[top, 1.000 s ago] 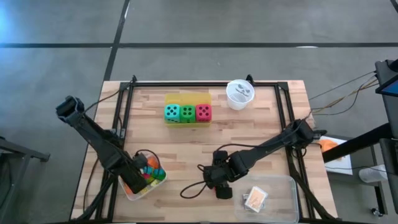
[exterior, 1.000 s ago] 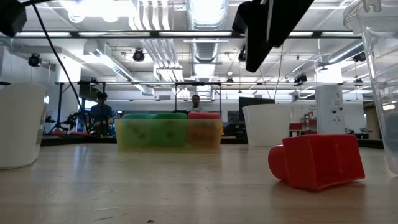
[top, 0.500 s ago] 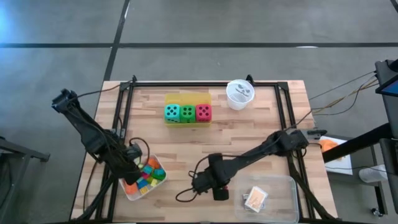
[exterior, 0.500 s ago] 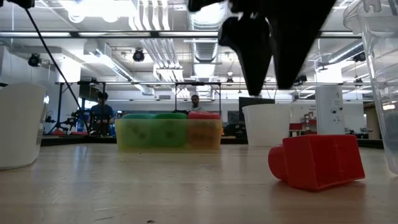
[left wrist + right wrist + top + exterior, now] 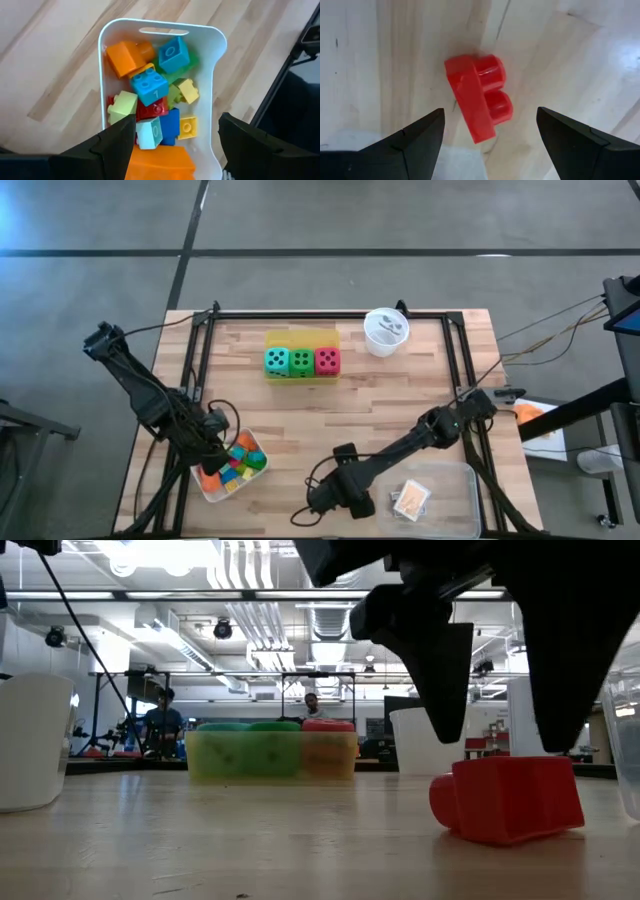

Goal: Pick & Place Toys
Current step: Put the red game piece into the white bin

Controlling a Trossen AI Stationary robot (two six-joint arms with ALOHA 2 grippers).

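Right wrist view puts us right over the action: the right gripper (image 5: 490, 135) hangs with its jaws spread wide, and the small red plastic block (image 5: 479, 96) lies on its side on the wooden table (image 5: 360, 65) between the two dark fingers (image 5: 417, 137), touched by neither. From table height that same red block (image 5: 508, 798) sits just below the two fingertips, studs pointing sideways, with one black finger (image 5: 440, 665) coming down on each side of it. Just beside this gripper is the clear plastic tray (image 5: 455, 480) with a few playing cards (image 5: 411, 499) lying in it.

Across the table, the left gripper (image 5: 172, 145) hovers above the white plastic tray (image 5: 214, 75), fingers apart and holding nothing. Directly beneath it is a heap of bright blocks: an orange block (image 5: 125, 56), blue blocks (image 5: 150, 86), yellow blocks (image 5: 187, 90) and more.

Farther out from both grippers, three dotted dice, teal (image 5: 276, 361), green (image 5: 301, 361) and red (image 5: 326, 360), stand in a row in a yellow tray (image 5: 300, 338). Near them stands a round white cup (image 5: 386, 331).
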